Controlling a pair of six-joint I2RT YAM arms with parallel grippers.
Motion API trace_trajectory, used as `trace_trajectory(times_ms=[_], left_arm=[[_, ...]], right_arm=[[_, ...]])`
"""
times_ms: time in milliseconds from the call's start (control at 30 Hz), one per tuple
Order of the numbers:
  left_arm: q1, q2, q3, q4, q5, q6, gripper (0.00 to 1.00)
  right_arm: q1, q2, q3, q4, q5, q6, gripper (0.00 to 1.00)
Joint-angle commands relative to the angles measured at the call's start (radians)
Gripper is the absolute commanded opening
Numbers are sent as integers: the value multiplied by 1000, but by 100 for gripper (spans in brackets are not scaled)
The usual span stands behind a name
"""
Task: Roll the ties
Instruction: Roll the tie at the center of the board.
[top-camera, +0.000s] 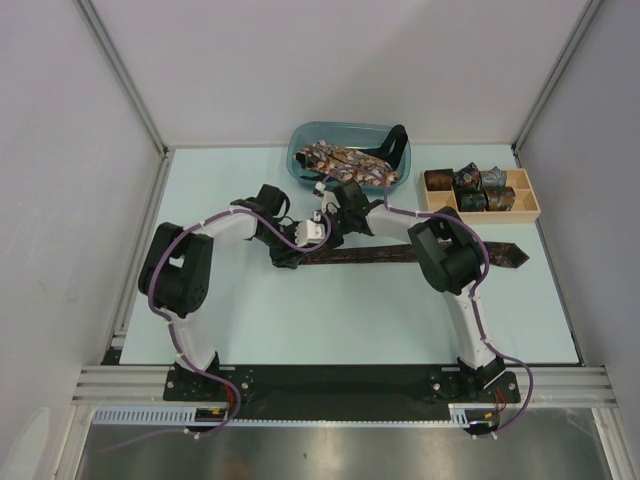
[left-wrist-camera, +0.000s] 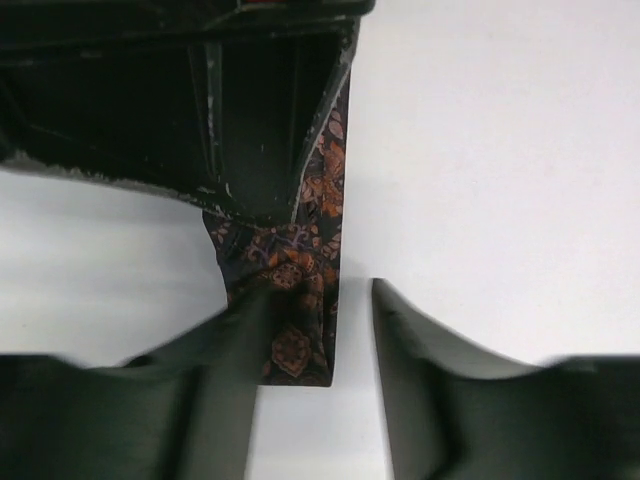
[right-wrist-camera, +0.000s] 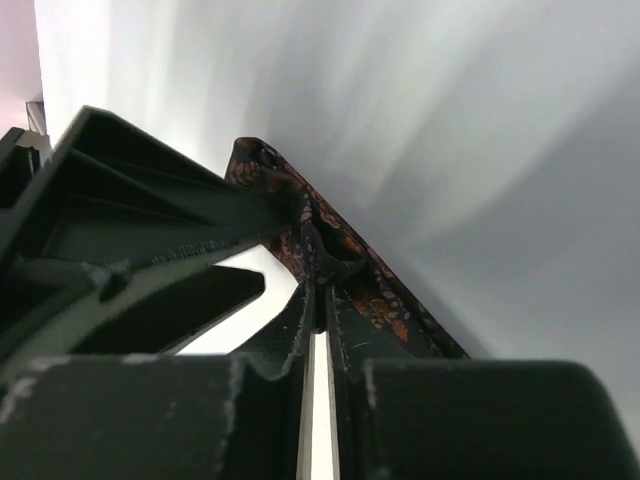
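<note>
I had one dark, orange-printed tie (top-camera: 420, 255) lying flat across the table (top-camera: 300, 320), its pointed end out to the right and its other end under both grippers at mid-table. The right gripper (right-wrist-camera: 322, 295) was pressed almost together, pinching a fold of that end. The left gripper (left-wrist-camera: 320, 290) stood spread, with the tie's tip lying against one finger and nothing clamped. I couldn't tell from the wrist view whether that finger was pressing the cloth or only brushing it.

I judged the fabric light, limp and a bit slick. It would sag and unroll the instant it was let go, and it would not push along the table, only bunch up. The place to hold it looked to be the narrow end where the fold had started, one gripper pinning the core while the other fed cloth round it. Loose ties (top-camera: 345, 158) lay in the blue bin (top-camera: 300, 160) behind, and rolled ties (top-camera: 468, 183) sat in the wooden tray (top-camera: 530, 195).
</note>
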Motion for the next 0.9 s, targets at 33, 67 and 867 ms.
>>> trace_trajectory(times_ms=[33,67,867], left_arm=[[43,-70,-24,25,34,-10,58],[51,-77,-28,34,34,-9,61],[48,-43,-10,-21,55,82,66]], right_arm=[[-10,-21,0,-24,0,-15,4],[-10,-24,-3,-26,2,-20,3],[-27,-18,-17,-55,20,8,0]])
